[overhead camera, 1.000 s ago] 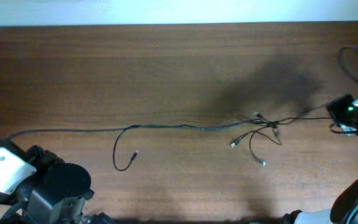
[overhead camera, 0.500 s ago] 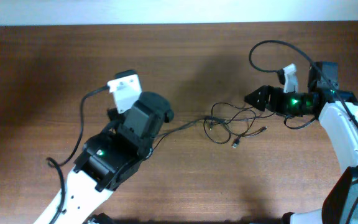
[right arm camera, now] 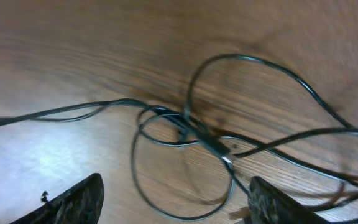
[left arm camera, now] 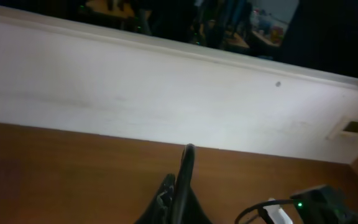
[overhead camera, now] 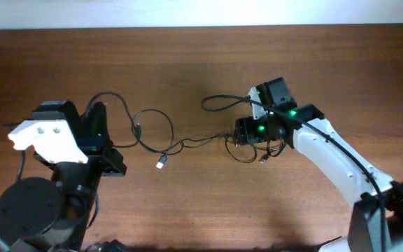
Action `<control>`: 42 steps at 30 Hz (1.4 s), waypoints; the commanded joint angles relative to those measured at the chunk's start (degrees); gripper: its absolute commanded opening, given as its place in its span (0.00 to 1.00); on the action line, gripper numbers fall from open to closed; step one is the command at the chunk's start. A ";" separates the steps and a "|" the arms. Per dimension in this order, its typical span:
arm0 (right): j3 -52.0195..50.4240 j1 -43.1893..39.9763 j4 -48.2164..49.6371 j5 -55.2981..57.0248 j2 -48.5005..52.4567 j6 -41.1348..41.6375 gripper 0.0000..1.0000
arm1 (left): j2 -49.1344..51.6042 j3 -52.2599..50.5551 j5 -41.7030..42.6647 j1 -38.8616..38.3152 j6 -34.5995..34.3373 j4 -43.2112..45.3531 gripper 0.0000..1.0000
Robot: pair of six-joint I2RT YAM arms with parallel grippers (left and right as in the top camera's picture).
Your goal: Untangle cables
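Thin black cables (overhead camera: 152,115) lie in loose loops across the middle of the table. A small silvery plug (overhead camera: 161,162) rests on the wood. The cables knot together in a tangle (overhead camera: 247,150) under my right gripper (overhead camera: 247,133). In the right wrist view the right gripper (right arm camera: 176,202) is open, its fingertips on either side of a cable loop, with the knot (right arm camera: 185,130) just ahead. My left gripper (overhead camera: 98,115) is at the left, and a cable arches out from it. In the left wrist view the left gripper (left arm camera: 180,180) is shut, its fingers pressed together; the cord inside does not show.
Another cable loop (overhead camera: 219,101) rises behind the right wrist. The left arm's bulky base and white camera mount (overhead camera: 44,136) fill the lower left. A pale wall (left arm camera: 166,93) borders the table's far edge. The right arm (left arm camera: 312,205) shows low in the left wrist view.
The cable, earlier stretched straight across the table, now lies slack in loops. The right gripper has come in from the far right to the tangle and opened. The left arm has swung back left.
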 commanded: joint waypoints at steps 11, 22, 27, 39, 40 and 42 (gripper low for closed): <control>10.34 0.98 -11.37 4.04 8.24 -0.85 0.04 | 0.94 0.22 -2.75 0.04 0.39 -7.34 0.00; 23.28 -50.86 -24.52 13.40 -0.90 15.69 0.04 | 15.17 -2.73 -24.63 15.23 -12.50 -17.38 0.00; 23.17 -53.62 -24.17 9.79 9.44 15.21 0.04 | 15.21 -2.73 -17.22 38.97 -12.48 -16.48 0.00; 23.10 -60.74 -24.04 2.67 9.97 18.62 0.04 | 39.58 -2.71 20.26 62.16 -4.90 -8.79 0.00; 23.10 -58.97 -24.20 -4.70 9.94 15.23 0.04 | 42.03 -2.71 35.80 61.77 -3.74 -7.23 0.00; 23.10 -51.93 -23.93 -8.48 9.97 9.70 0.04 | 44.50 -2.71 64.52 59.80 1.42 -1.29 0.14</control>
